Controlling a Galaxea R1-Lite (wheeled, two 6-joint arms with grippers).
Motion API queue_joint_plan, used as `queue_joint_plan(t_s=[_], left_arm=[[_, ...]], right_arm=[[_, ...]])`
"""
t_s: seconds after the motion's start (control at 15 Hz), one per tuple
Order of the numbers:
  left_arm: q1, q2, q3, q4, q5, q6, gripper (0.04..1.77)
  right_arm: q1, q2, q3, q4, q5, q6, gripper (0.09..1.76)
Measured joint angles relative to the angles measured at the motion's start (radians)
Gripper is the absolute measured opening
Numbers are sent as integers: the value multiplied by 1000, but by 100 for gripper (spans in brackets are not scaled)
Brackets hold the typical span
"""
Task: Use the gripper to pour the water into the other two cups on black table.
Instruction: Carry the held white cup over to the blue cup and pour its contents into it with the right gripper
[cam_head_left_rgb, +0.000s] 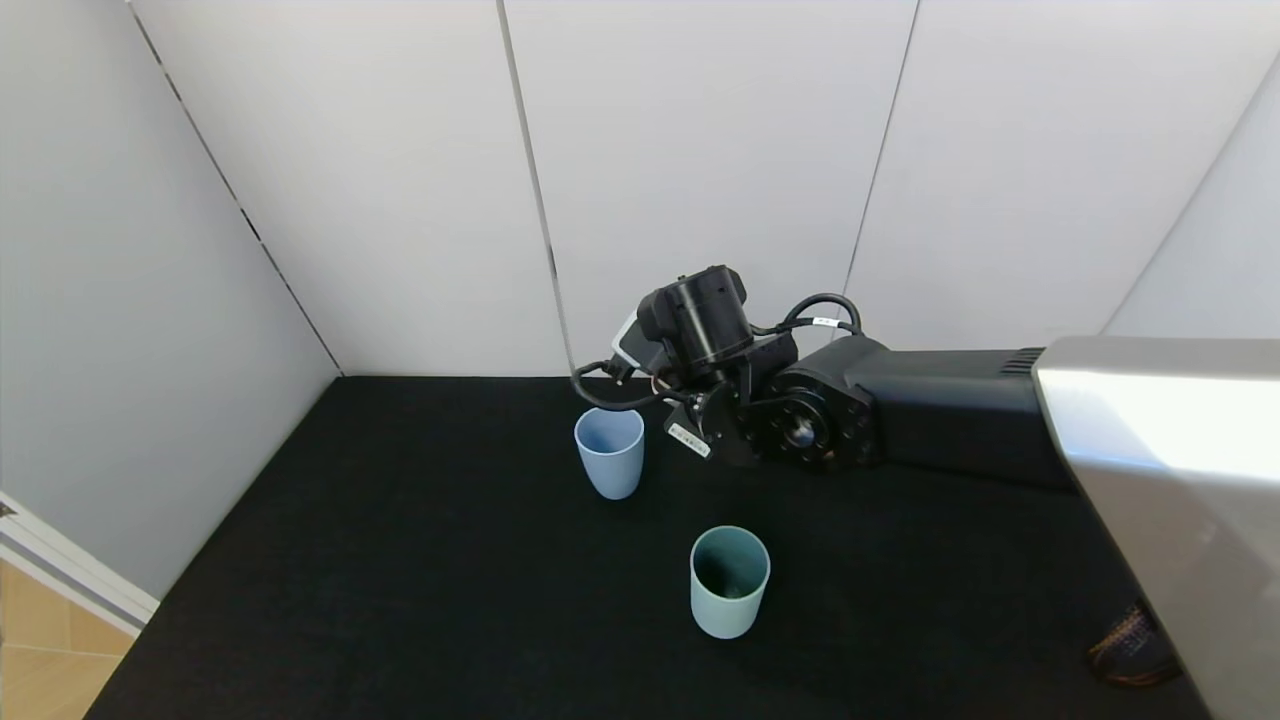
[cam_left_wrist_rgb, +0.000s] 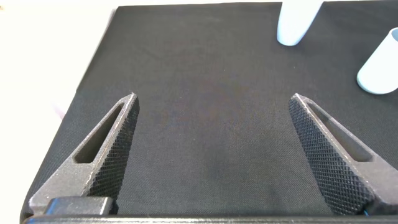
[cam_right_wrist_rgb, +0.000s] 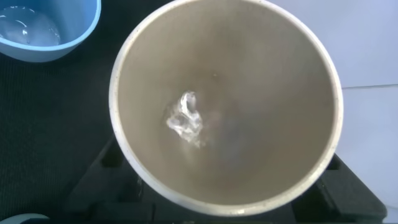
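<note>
Right end effector (cam_head_left_rgb: 690, 400) clamped on the rigid, smooth cream-beige tumbler (cam_right_wrist_rgb: 227, 102), nearly empty so light, beside the pale blue tumbler (cam_head_left_rgb: 609, 451); grip mid-wall. Left end effector (cam_left_wrist_rgb: 214, 155) apart.

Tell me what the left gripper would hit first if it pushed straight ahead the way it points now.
Probably nothing soon: the open left gripper faces bare black table. The two cups stand far ahead, off toward one finger's side; depth is unclear.

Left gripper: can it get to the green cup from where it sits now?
Probably yes. The left gripper is open over bare black table, nothing between it and the green cup. The right gripper, shut on the beige cup, is farther back by the blue cup.
</note>
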Motion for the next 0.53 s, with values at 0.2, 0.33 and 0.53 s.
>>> queue_joint_plan(t_s=[0.2,0.33,0.53], left_arm=[[0,0,0,0,0,0,172],[0,0,0,0,0,-1,172],[-1,0,0,0,0,-1,172]], right_arm=[[5,7,-2,-1,1,-2,127],[10,10,-6,-10,2,-2,127],[14,26,-10,-25,3,-2,127]])
